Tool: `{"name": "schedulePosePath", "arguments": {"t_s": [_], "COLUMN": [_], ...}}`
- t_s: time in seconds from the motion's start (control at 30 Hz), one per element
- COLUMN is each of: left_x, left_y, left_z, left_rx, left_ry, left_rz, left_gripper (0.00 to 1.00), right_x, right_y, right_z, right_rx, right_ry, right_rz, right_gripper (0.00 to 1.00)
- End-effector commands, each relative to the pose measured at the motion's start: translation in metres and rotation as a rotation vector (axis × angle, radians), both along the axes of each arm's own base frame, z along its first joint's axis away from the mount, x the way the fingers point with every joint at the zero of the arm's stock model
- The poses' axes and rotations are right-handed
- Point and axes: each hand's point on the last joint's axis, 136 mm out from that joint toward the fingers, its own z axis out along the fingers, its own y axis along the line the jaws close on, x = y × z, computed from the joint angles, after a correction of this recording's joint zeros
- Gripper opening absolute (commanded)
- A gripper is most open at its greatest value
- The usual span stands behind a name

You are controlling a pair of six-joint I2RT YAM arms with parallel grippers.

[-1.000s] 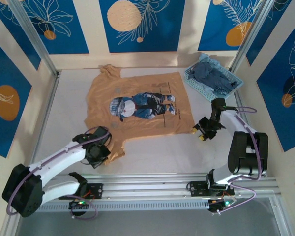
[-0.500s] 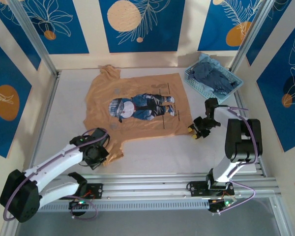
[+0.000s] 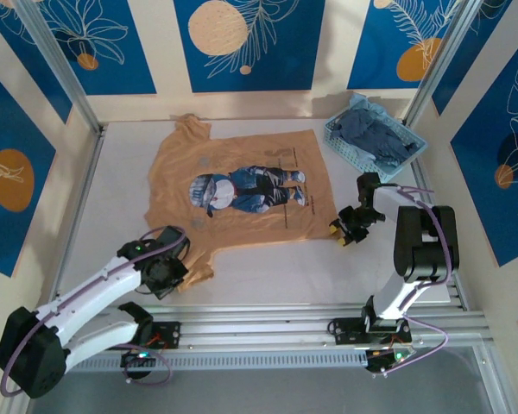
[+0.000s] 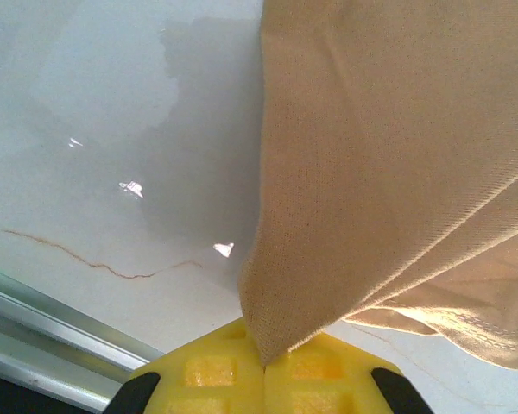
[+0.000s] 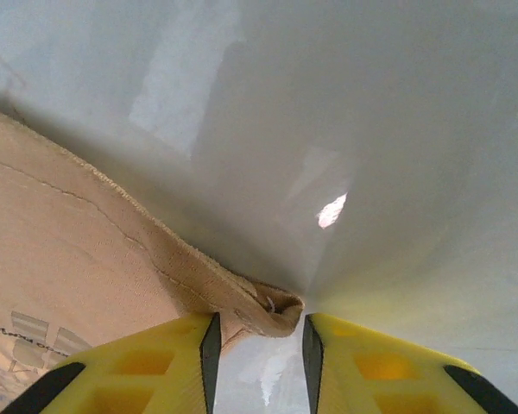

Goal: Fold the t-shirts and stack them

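Note:
The tan-orange t-shirt (image 3: pixel 242 185) lies spread flat on the white table, its blue cartoon print facing up. My left gripper (image 3: pixel 188 274) is at the shirt's near-left sleeve. In the left wrist view this gripper (image 4: pixel 265 358) is shut on a corner of the tan cloth (image 4: pixel 380 155), which rises from the yellow pads. My right gripper (image 3: pixel 338 233) is at the shirt's near-right hem corner. In the right wrist view its jaws (image 5: pixel 259 336) stand apart, with the curled hem corner (image 5: pixel 268 306) between them, unpinched. The slate-blue t-shirt (image 3: pixel 375 134) lies crumpled in the basket.
The light blue lattice basket (image 3: pixel 345 148) stands at the back right, close beyond my right arm. An aluminium rail (image 3: pixel 328 315) runs along the near edge. Patterned walls close in the table on three sides. Bare white table (image 3: pixel 121 181) lies left of the shirt.
My right gripper has moved left, up to the hem corner, narrowing a little. My left gripper has drawn the sleeve slightly to the left.

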Motion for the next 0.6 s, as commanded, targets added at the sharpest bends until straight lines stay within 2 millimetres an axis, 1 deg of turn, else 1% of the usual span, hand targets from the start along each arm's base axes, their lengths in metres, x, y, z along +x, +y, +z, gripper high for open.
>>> {"name": "schedulePosePath", "arguments": {"t_s": [0.0,0.07,0.17,0.2,0.27,0.37,0.43,0.57], "left_x": [-0.008,-0.008,-0.005,-0.005,-0.005,-0.005,-0.006,-0.010], "left_y": [0.010,0.011,0.011,0.010,0.011,0.016,0.020,0.022], "left_z": [0.002,0.001,0.000,0.000,0.001,0.008,0.017,0.037], "left_rx": [0.034,0.042,0.041,0.037,0.040,0.064,0.080,0.072], "left_ry": [0.027,0.026,0.017,0.014,0.013,0.007,-0.004,-0.034], "left_rz": [0.038,0.036,0.039,0.038,0.035,0.028,0.022,-0.002], "left_gripper": [0.00,0.00,0.00,0.00,0.00,0.00,0.00,0.00], "right_x": [-0.007,-0.007,-0.005,-0.004,-0.004,-0.007,-0.012,-0.036], "right_y": [0.002,0.004,0.005,0.005,0.004,0.002,0.000,0.000], "right_z": [-0.003,-0.006,-0.009,-0.009,-0.008,0.001,0.011,0.029], "right_rx": [-0.001,0.003,0.001,-0.002,-0.010,-0.043,-0.076,-0.127], "right_ry": [0.038,0.047,0.050,0.052,0.055,0.038,0.024,0.021], "right_rz": [-0.004,-0.004,-0.001,0.001,0.005,0.022,0.046,0.110], "right_gripper": [0.35,0.35,0.31,0.26,0.14,0.00,0.00,0.00]}}
